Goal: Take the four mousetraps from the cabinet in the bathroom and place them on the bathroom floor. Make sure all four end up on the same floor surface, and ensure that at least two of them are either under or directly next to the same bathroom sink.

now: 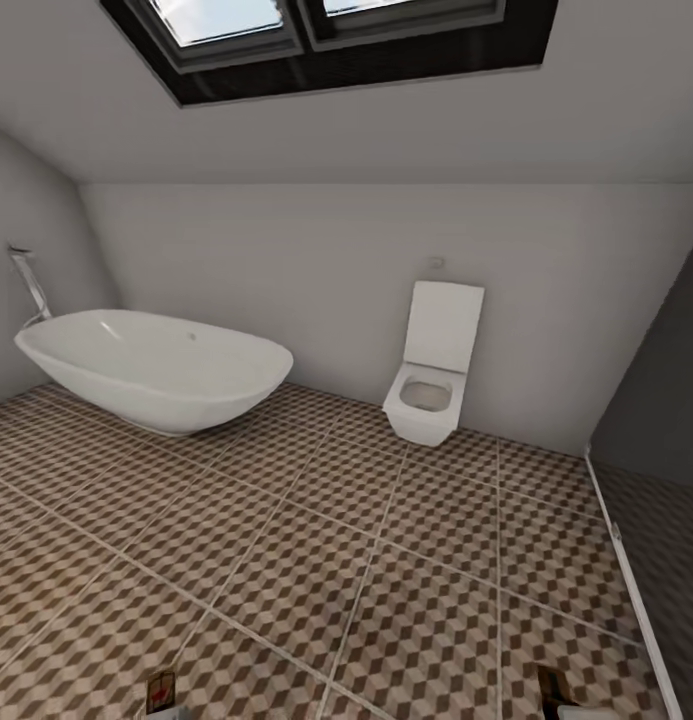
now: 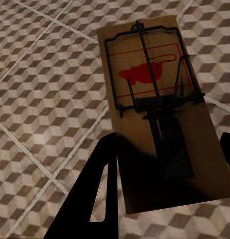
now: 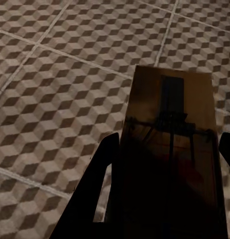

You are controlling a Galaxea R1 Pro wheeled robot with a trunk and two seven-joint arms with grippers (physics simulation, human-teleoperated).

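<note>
Closest to the left wrist camera, 1 mousetrap (image 2: 162,117) sits between the dark fingers (image 2: 90,194) of the left gripper (image 2: 165,174), its tan board pinched at both long edges, so the jaws are closed onto it at about the board's width. Its wire bar and spring are sharp, and the red mark lies on the far half of the board. Cube-pattern tiles of the bathroom floor (image 2: 40,99) lie beneath it.

Over in the right wrist view, a second mousetrap (image 3: 170,149) is held the same way by the right gripper (image 3: 167,164), jaws closed against its edges; this board is in shadow, its wire only faintly visible, with the floor below it too.

From the head camera, both traps peek in at the frame's lower edge: one at 7 o'clock (image 1: 160,692), the other at 5 o'clock (image 1: 556,692). Beyond them the tiled floor runs to a white oval bathtub (image 1: 156,368) at 9 o'clock and a white toilet (image 1: 431,385) with its lid up at 3 o'clock. A dark-framed skylight (image 1: 326,40) is at 12 o'clock.
</note>
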